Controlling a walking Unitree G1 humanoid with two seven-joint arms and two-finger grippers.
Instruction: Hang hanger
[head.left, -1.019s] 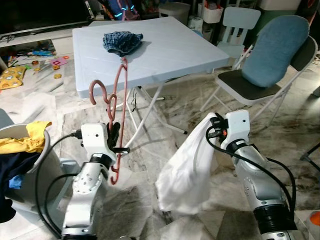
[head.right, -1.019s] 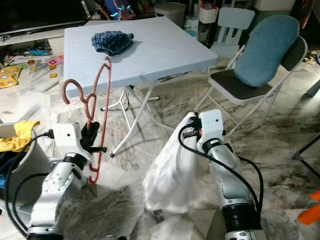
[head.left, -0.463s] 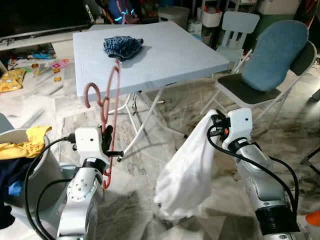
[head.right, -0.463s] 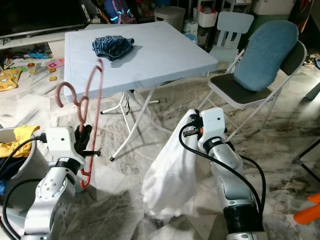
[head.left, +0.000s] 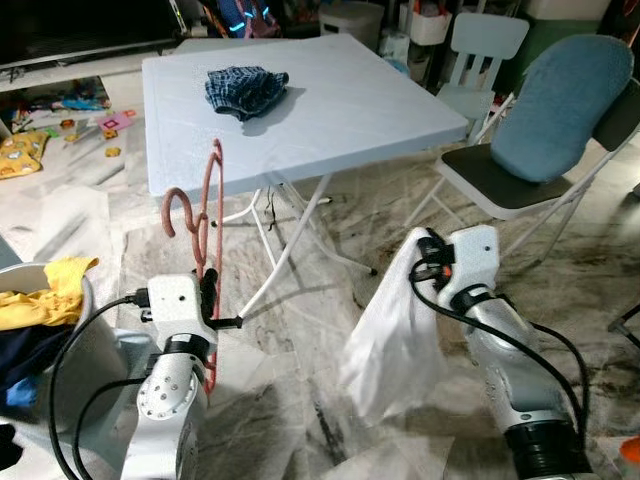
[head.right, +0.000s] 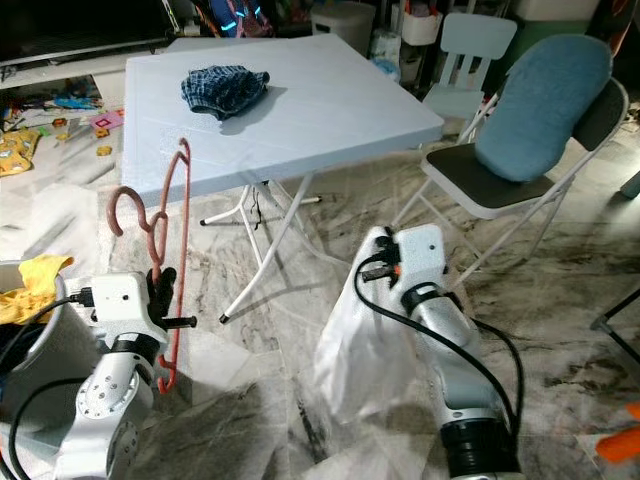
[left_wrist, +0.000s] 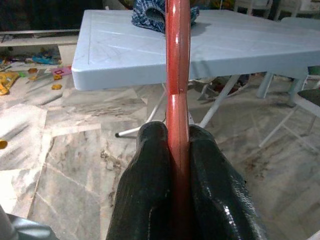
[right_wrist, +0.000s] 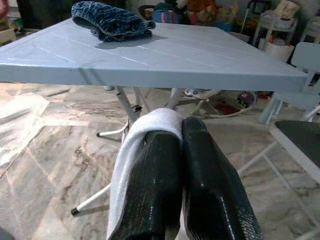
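My left gripper (head.left: 209, 300) is shut on a pink plastic hanger (head.left: 205, 213), which stands upright in front of the table with its hook to the left. In the left wrist view the hanger bar (left_wrist: 177, 75) runs between the two black fingers (left_wrist: 150, 175). A white garment (head.left: 392, 338) droops toward the marble floor from my right gripper (head.left: 427, 262), which is shut on it. The right wrist view has the white cloth (right_wrist: 140, 145) draped over one black finger (right_wrist: 155, 190).
A light blue folding table (head.left: 330, 110) stands ahead with a crumpled blue plaid cloth (head.left: 245, 86) on it. A folding chair with a blue cushion (head.left: 550, 110) is at right. A laundry basket (head.left: 40, 330) with clothes sits at my left. Toys litter the far floor.
The view has shifted slightly forward. My left gripper holds the hanger lower and more upright. The white garment hangs narrower from my right gripper.
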